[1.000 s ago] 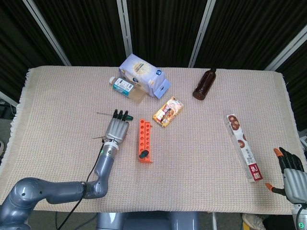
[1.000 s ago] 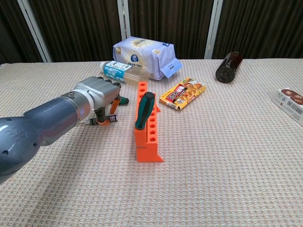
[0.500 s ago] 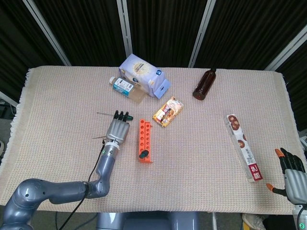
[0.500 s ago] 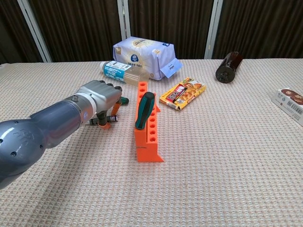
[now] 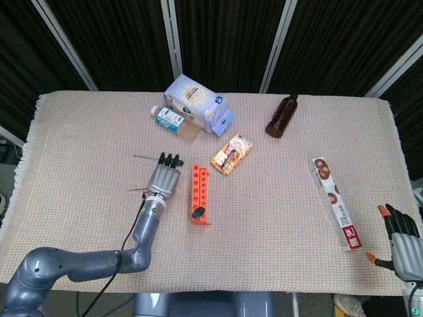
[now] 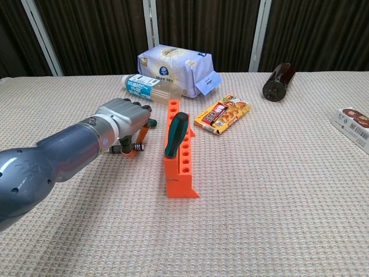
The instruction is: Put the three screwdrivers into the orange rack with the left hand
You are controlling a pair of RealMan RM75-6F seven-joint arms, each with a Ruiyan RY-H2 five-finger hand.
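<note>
Left robot hand (image 5: 163, 178) palm-down, fingers extended; right robot hand (image 5: 400, 238) idle.

Left hand (image 6: 124, 118) edged slightly toward orange rack (image 6: 179, 158), fingers lower over screwdrivers (image 6: 131, 149) on table.

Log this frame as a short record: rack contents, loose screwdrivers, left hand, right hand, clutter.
rack: orange rack upright, one green-handled screwdriver slotted in
loose screwdrivers: two on the cloth by the left hand, handles partly hidden
left hand: left hand over the loose screwdrivers, grip unclear
right hand: right hand at table's edge, fingers apart, holding nothing
clutter: brown bottle, snack pack
</note>
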